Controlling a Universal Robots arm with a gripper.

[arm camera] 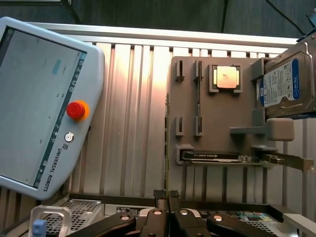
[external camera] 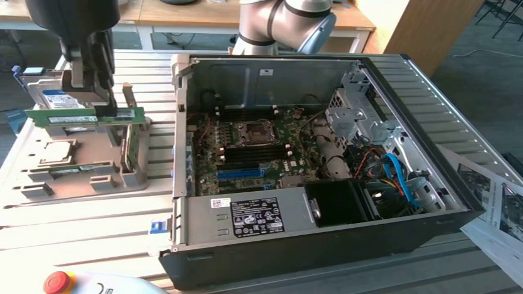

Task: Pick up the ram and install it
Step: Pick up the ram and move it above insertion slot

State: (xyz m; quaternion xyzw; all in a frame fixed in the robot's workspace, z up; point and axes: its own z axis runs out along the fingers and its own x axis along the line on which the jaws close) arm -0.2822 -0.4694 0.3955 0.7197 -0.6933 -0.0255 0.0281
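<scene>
As the ram (external camera: 65,116) hangs level above the grey holder tray (external camera: 90,180), my gripper (external camera: 105,110) is clamped tight on its upper edge, label side facing the exterior view; from the wrist the board shows edge-on, a thin line running out from between my closed fingers (arm camera: 159,196); hard drive (external camera: 49,92) just behind the ram; open computer case (external camera: 327,251) at the exterior view's right, motherboard (external camera: 253,144) and blue slot (external camera: 244,174) exposed inside; teach pendant (arm camera: 39,98) beside the tray.
</scene>
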